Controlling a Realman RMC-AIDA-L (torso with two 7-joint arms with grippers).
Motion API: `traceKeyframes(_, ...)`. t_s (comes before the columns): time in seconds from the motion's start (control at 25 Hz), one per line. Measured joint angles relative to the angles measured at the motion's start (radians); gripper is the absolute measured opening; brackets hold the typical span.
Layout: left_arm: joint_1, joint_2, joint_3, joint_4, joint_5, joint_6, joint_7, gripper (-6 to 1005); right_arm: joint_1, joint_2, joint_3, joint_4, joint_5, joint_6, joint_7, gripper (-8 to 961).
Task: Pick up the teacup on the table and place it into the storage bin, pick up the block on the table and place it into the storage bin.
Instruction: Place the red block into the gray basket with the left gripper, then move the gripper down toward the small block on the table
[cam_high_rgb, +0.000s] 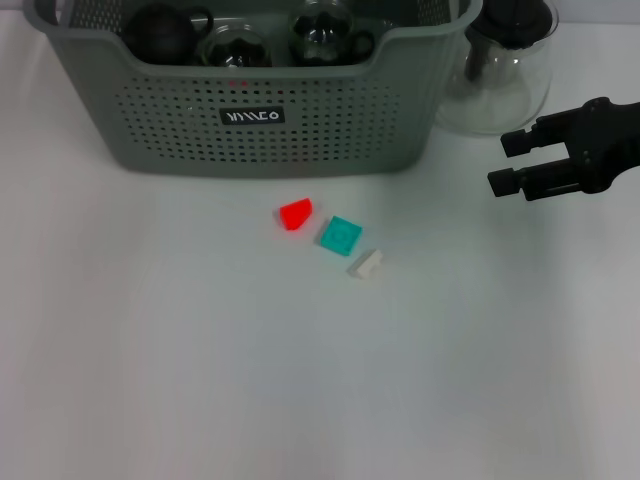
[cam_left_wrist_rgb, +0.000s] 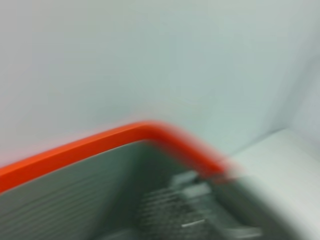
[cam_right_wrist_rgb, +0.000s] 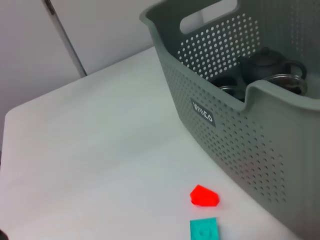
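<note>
Partly cropped: storage bin (cam_high_rgb: 170, 120), teapot (cam_high_rgb: 505, 75).

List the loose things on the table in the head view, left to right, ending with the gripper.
Red block → teal block → white block → right gripper, open, beside the glass teapot.

Storage bin (cam_high_rgb: 260, 120) cut off at head view's top edge; far wall out of frame. Contents only partly visible behind rim: dark teapot (cam_high_rgb: 160, 35), glass pieces (cam_high_rgb: 318, 32) indistinct. Clear glass teapot (cam_high_rgb: 500, 65) cropped at top. Right gripper (cam_high_rgb: 508, 163) arm cropped at right edge. Left wrist view blurred: orange edge (cam_left_wrist_rgb: 100, 142), grey surface (cam_left_wrist_rgb: 75, 195), nothing identifiable. Teal block (cam_right_wrist_rgb: 204, 231) clipped in right wrist view.
</note>
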Motion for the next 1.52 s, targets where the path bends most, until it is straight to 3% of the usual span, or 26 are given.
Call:
traceKeyframes(0.08, 0.083, -0.004, -0.008, 0.021, -0.203, 0.102, 0.131, 679, -0.003, 0.000, -0.001, 0.000, 0.000, -0.003, 0.002, 685)
traceKeyframes(0.16, 0.128, -0.007, -0.025, 0.020, -0.281, 0.188, 0.215, 690, -0.004, 0.000, -0.003, 0.000, 0.000, -0.008, 0.006, 685)
traceKeyframes(0.32, 0.197, -0.028, -0.085, -0.022, -0.344, 0.397, 0.397, 687, -0.004, 0.002, -0.003, 0.000, -0.001, -0.036, 0.010, 685)
traceKeyframes(0.44, 0.247, -0.046, -0.100, -0.069, -0.347, 0.478, 0.502, 686, 0.000, 0.012, -0.015, 0.000, -0.004, -0.048, 0.018, 685)
traceKeyframes(0.6, 0.306, -0.063, -0.133, -0.119, -0.332, 0.493, 0.605, 690, 0.013, 0.040, -0.060, 0.000, -0.029, -0.028, 0.033, 685)
traceKeyframes(0.96, 0.380, -0.069, -0.288, -0.214, -0.322, 0.479, 0.825, 719, 0.078, 0.117, -0.196, 0.012, -0.120, 0.072, 0.115, 685)
traceKeyframes(1.32, 0.367, -0.065, -0.304, -0.259, -0.287, 0.404, 0.874, 748, 0.128, 0.117, -0.414, 0.037, -0.122, 0.187, 0.407, 684)
traceKeyframes(1.52, 0.359, -0.064, -0.303, -0.283, -0.281, 0.370, 0.906, 830, 0.164, 0.117, -0.548, 0.032, -0.137, 0.244, 0.547, 684)
